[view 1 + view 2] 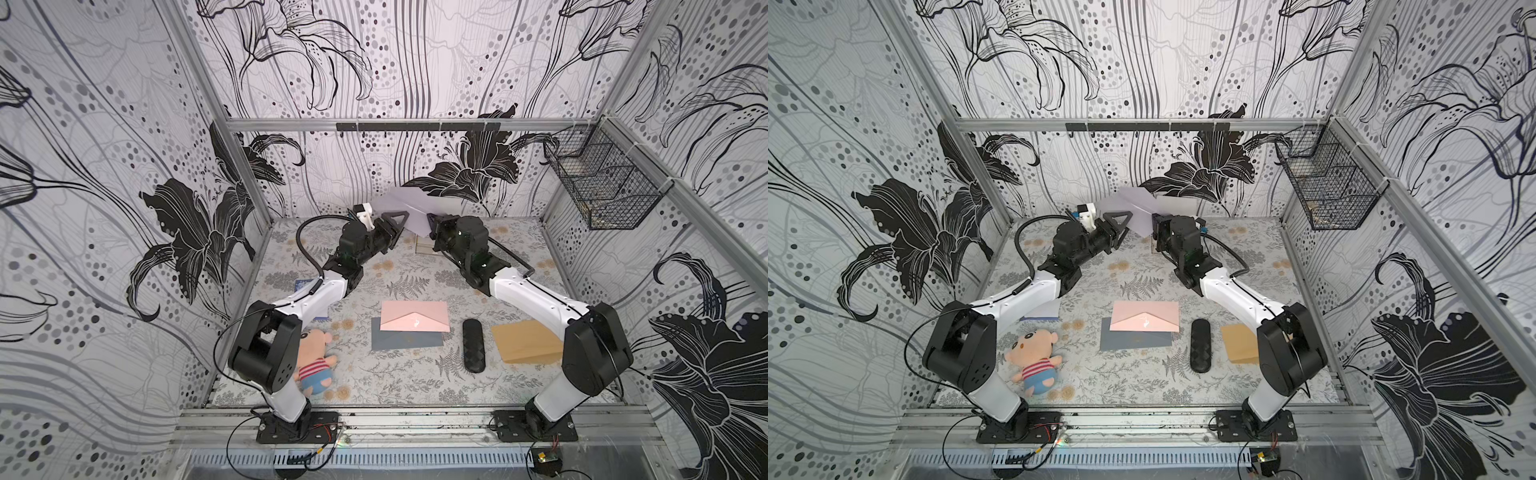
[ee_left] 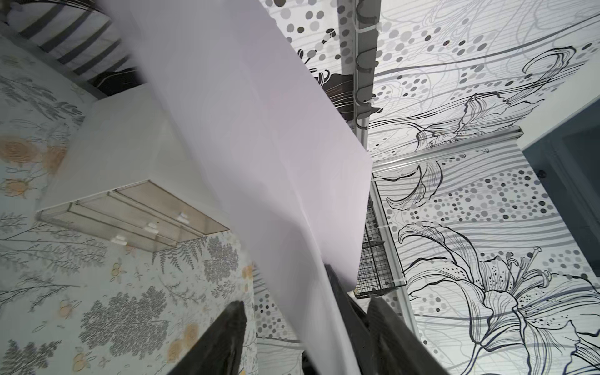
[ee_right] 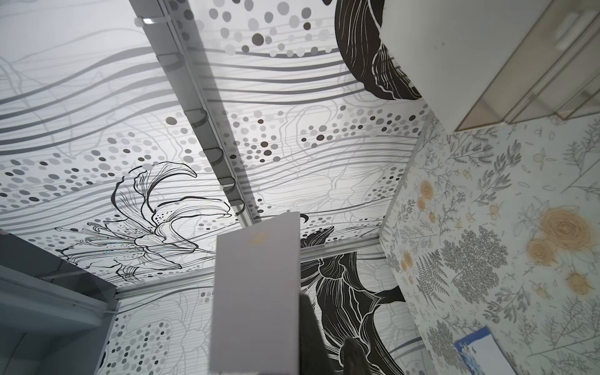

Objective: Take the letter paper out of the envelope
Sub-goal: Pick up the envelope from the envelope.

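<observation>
Well beyond the pink envelope (image 1: pixel 415 322) that lies flat mid-table, toward the back wall and raised off the tabletop, the two arms meet almost nose to nose. The left gripper (image 1: pixel 395 228) has its fingers (image 2: pixel 227 337) spread well apart. In its wrist view the pale letter paper (image 2: pixel 259 146) runs right through the gap between them. It sits nearer one finger than the other, and I can't make out either finger pressing on it. The right gripper (image 1: pixel 431 222) has its fingers (image 3: pixel 308 324) pressed together, pinching the lower end of a pale lavender envelope (image 3: pixel 256 292). The envelope stands up out of the grip and has a small gold mark near its free end. In both top views the letter paper (image 1: pixel 1129 199) fans out above and between the two grippers, farther from the pink envelope than they are and standing against the back wall's pattern. Whether its lower end is still tucked inside the lavender envelope I cannot tell, as the two pale surfaces run together. Peeking out from under the pink envelope is a dark grey envelope (image 1: pixel 405 343). A black case (image 1: pixel 473 345) lies just beside the pair on the right arm's side, and a brown envelope (image 1: pixel 525 340) lies past that. A plush doll (image 1: pixel 313 359) rests well off on the left arm's side.
</observation>
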Robot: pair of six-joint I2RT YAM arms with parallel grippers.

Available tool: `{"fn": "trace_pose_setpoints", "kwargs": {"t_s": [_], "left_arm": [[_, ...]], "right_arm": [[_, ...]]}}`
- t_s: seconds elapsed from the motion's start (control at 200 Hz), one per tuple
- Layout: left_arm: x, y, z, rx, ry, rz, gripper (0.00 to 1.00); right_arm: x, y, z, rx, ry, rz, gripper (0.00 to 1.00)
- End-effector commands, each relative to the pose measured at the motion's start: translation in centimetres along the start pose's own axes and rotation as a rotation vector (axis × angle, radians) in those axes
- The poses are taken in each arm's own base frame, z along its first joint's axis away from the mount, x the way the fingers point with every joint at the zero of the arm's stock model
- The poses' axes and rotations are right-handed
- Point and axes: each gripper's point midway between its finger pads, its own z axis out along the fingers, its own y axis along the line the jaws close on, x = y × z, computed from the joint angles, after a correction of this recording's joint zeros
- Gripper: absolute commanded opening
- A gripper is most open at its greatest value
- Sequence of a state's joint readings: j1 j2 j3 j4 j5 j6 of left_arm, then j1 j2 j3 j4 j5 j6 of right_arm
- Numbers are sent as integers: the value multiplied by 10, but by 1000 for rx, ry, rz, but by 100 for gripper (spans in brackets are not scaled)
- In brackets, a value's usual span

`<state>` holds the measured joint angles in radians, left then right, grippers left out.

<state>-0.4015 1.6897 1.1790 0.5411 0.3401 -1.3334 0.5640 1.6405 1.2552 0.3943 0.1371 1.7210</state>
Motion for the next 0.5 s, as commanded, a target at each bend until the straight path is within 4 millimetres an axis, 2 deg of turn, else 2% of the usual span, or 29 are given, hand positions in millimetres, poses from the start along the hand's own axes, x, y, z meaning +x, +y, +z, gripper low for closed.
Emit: {"fn": "trace_pose_setpoints", "kwargs": {"t_s": [0.0,0.11,0.35,0.42,0.496], "left_arm": [[3,-33,6,115,6,2,58],[8,-30,8,114,24,-12,46],[3,-34,5,117,9,13,1],[-3,-35,4,116,6,21,0],[-10,-36,3,114,9,30,0]], "right_arm": [[10,19,-5,-70,10,25,0],[17,20,-3,-79,17,25,0],[28,18,-5,-55,56,17,0],[33,14,-7,-11,88,-32,0],[38,7,-13,53,121,-125,28]]}}
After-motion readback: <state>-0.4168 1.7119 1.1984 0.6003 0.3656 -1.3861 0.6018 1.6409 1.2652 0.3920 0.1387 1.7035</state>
